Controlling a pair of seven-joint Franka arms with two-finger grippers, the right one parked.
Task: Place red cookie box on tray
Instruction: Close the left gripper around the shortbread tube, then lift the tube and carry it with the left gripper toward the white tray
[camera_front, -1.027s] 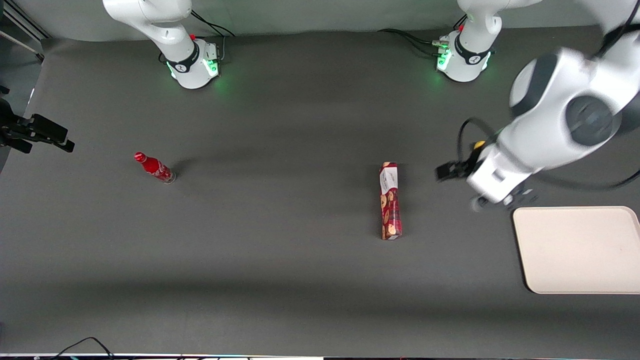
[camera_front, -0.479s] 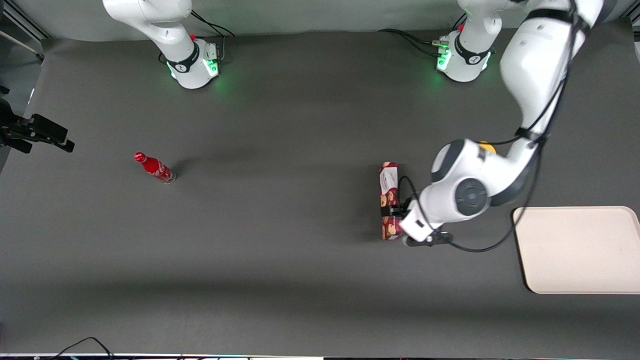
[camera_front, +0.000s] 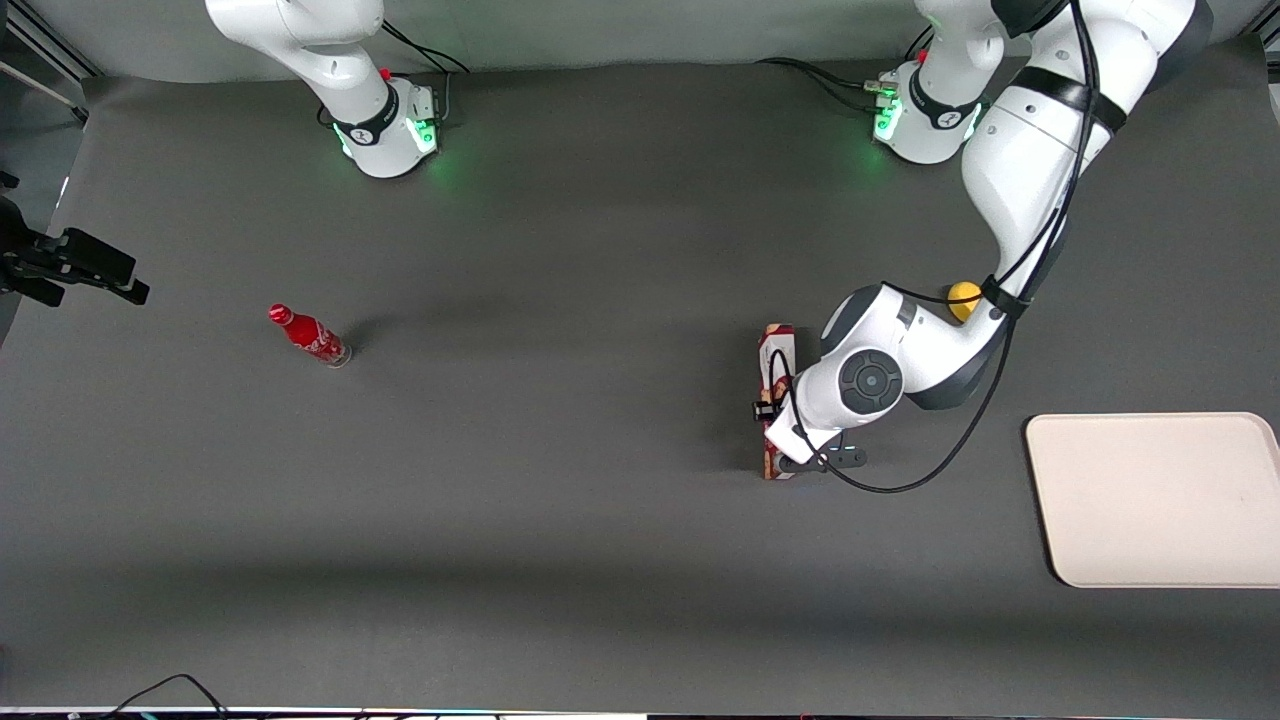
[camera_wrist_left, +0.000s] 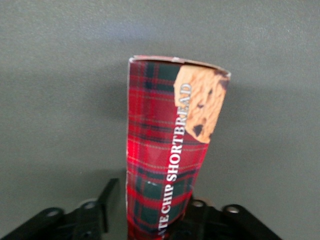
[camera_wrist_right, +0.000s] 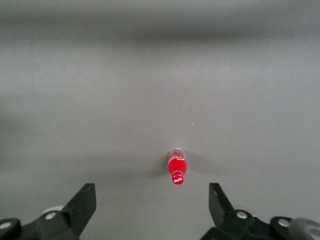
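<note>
The red cookie box (camera_front: 777, 345) lies flat on the dark table, its white-label end farthest from the front camera. My left gripper (camera_front: 781, 425) is down over the box's middle and covers most of it. In the left wrist view the tartan carton (camera_wrist_left: 165, 130) with a cookie picture runs between the fingers of the gripper (camera_wrist_left: 155, 210). One finger (camera_wrist_left: 109, 200) stands a little off the box's side, so the gripper is open around the box. The cream-beige tray (camera_front: 1150, 500) lies apart from the box, toward the working arm's end of the table.
A small red bottle (camera_front: 308, 336) stands toward the parked arm's end of the table and also shows in the right wrist view (camera_wrist_right: 176, 167). A small yellow round thing (camera_front: 964, 296) sits beside my forearm. Both arm bases stand at the table's edge farthest from the front camera.
My left arm swung from near the tray to the cookie box and came down over its middle. The box, tray and bottle have not moved.
</note>
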